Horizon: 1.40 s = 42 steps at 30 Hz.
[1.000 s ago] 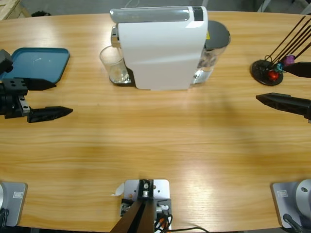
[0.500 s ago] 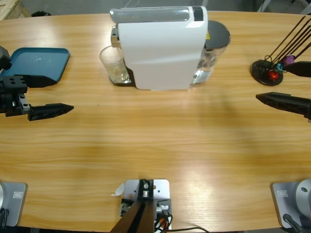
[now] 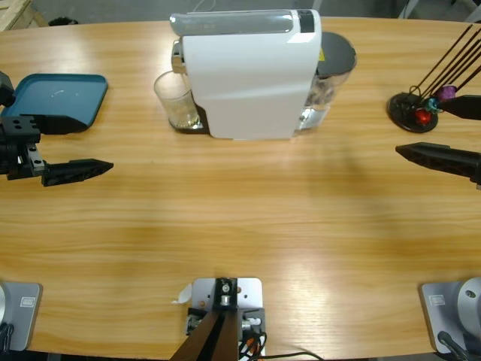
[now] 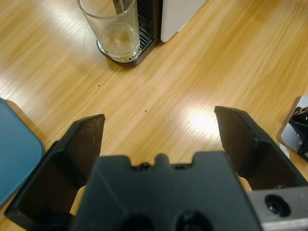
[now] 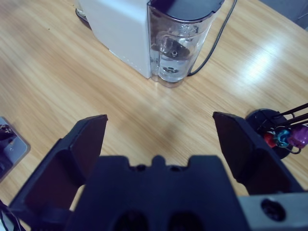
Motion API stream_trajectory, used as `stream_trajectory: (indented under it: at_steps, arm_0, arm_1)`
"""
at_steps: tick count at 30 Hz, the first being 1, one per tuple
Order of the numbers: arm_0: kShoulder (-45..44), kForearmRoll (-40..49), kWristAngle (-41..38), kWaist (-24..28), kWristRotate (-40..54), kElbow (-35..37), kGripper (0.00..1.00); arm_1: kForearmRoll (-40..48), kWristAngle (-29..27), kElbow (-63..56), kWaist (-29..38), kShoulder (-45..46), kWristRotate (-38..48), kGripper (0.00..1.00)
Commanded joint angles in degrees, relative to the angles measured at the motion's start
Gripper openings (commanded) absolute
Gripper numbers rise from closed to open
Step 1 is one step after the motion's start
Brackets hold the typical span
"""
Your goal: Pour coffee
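Left end effector (image 3: 75,147) wide, empty, at 9 o'clock; right end effector (image 3: 436,135) wide, empty, at 3; empty glass (image 3: 176,101) under coffee machine (image 3: 248,71) at 11; approach low, grip mid-wall, keep upright.

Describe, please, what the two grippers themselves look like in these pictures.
The left gripper and the right gripper each have two matte black jaws that taper to points in the high view. In the wrist views the jaws are broad and flat-faced, rising from a blocky black body with round screw holes and a small notch at its top edge.
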<state>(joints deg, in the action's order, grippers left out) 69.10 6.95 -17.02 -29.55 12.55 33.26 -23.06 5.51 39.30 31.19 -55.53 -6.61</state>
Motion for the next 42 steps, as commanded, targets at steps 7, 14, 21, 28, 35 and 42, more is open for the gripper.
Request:
stream_trajectory:
  at_steps: [7,14,21,28,35,42]
  arm_0:
    - [-6.23,4.48,0.40,7.67,1.17,3.58,0.982]
    - [-5.86,6.41,0.32,10.41,1.17,5.30,0.982]
    - [-6.10,6.32,0.03,11.01,1.34,6.60,0.982]
    - [-6.24,5.23,-1.85,11.01,1.31,6.99,0.982]
    - [-7.33,4.39,-3.47,11.01,1.99,7.31,0.982]
    - [-6.93,4.86,-5.00,10.83,4.51,9.31,0.982]
  arm_1:
    - [3.64,-0.41,-4.41,0.01,-0.37,3.80,1.000]
    - [3.89,-0.41,-4.60,0.05,-0.37,3.88,1.000]
    - [4.47,-0.58,-4.92,0.03,-0.58,4.53,1.000]
    - [6.19,-0.41,-6.24,0.10,-0.89,6.47,1.000]
    - [6.52,-0.37,-6.52,0.10,-1.09,7.12,1.000]
    - [6.54,-0.32,-6.52,0.10,-1.00,7.22,1.000]
